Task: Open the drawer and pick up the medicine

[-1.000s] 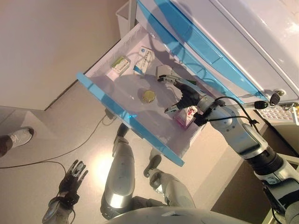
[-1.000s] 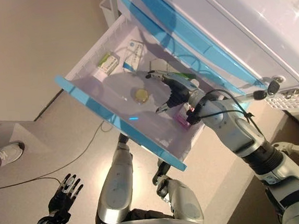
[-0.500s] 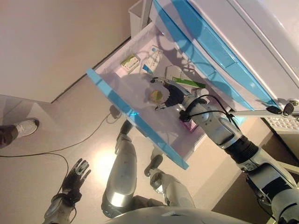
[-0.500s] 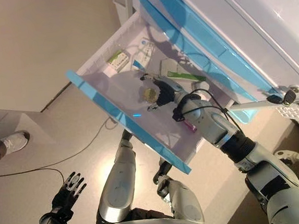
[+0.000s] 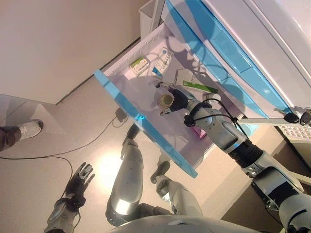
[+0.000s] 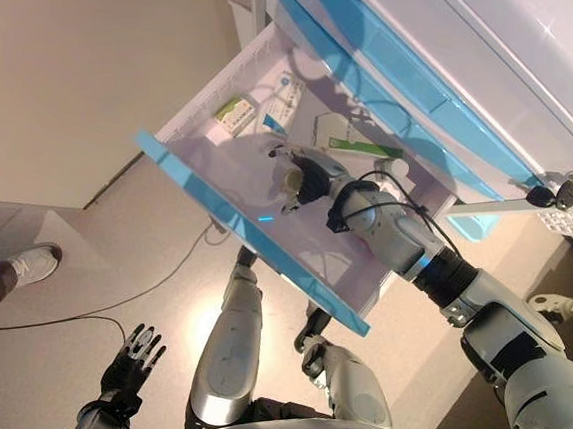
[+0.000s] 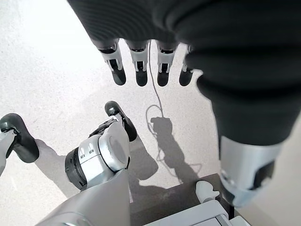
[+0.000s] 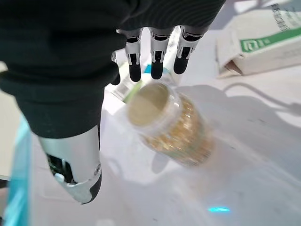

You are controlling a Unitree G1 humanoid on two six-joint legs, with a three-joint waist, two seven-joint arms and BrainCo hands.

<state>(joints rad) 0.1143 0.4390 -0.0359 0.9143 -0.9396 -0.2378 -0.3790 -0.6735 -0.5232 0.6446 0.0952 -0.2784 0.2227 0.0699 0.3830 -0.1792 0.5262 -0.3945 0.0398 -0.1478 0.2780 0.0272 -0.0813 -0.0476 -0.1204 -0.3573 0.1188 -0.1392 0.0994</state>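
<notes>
The blue-fronted drawer (image 5: 116, 99) stands pulled open. In its middle lies a small clear jar of yellow pills with a gold lid (image 5: 166, 100), which also shows in the right wrist view (image 8: 169, 123). My right hand (image 5: 179, 99) is inside the drawer, right at the jar. Its fingers (image 8: 157, 61) are straight above the jar and its thumb (image 8: 77, 174) is spread apart, so the jar lies between them, ungrasped. My left hand (image 5: 79, 182) hangs low over the floor, open and empty.
Other medicine boxes lie in the drawer: a small green-white one (image 5: 139, 66), a white-blue one (image 5: 163, 60), a long green-white one (image 5: 192, 81) and a pink one (image 5: 199, 132). More blue drawers (image 5: 218, 53) overhang. A person's shoe (image 5: 26, 130) and a cable (image 5: 58, 153) are on the floor.
My right hand has moved from beside the pink box toward the drawer's middle and now reaches the pill jar. The camera has shifted a little. The left hand stays put.
</notes>
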